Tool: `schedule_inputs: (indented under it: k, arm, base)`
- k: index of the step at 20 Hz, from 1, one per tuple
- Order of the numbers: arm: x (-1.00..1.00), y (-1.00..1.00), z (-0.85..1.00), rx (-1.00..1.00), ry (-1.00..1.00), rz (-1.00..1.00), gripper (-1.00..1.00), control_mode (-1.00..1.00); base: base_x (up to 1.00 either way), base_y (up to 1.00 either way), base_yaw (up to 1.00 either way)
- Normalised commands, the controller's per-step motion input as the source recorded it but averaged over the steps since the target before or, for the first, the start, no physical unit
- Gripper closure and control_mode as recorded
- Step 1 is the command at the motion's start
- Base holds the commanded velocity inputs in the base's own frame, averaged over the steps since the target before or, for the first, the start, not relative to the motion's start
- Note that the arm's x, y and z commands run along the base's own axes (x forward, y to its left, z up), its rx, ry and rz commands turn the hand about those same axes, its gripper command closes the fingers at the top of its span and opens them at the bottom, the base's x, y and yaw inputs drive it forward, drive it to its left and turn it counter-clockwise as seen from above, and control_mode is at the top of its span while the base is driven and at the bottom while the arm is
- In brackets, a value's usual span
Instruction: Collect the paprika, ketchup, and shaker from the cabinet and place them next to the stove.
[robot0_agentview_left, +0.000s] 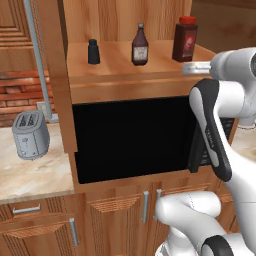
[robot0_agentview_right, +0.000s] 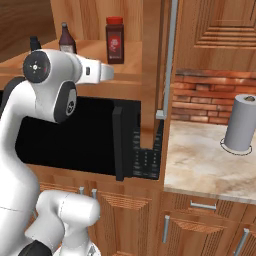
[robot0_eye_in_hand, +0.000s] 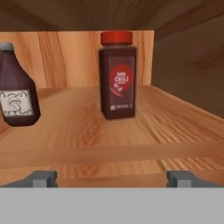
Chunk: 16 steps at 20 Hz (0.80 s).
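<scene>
We hold our gripper (robot0_eye_in_hand: 111, 178) spread wide at the cabinet (robot0_eye_in_hand: 131, 153) shelf's front edge, squared on the paprika (robot0_eye_in_hand: 117, 74) so its broad body can fit between the fingers.

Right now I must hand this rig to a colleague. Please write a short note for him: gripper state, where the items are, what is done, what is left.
Gripper: open, empty, facing the paprika at the shelf's front edge.
Paprika, ketchup and shaker all stand upright on the cabinet shelf, apart from each other.
Done: nothing moved yet.
Left: grasp each of the three and carry it beside the stove.
</scene>
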Motion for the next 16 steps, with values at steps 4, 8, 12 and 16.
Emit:
schedule_inputs:
  k: [4, 8, 12, 16]
  arm:
    - [0.00, 0.00, 0.24, 0.00, -0.07, -0.02, -1.00, -1.00]
    - [0.00, 0.00, 0.25, 0.00, 0.00, -0.02, -1.00, -1.00]
    - [0.01, 0.00, 0.17, 0.00, 0.00, 0.00, -1.00, -1.00]
    - [0.08, -0.02, 0.09, 0.00, 0.00, 0.00, -1.00, -1.00]
  base:
    - [0.00, 0.00, 0.00]
    - [0.00, 0.00, 0.00]
    - [0.00, 0.00, 0.00]
    - [0.00, 0.00, 0.00]
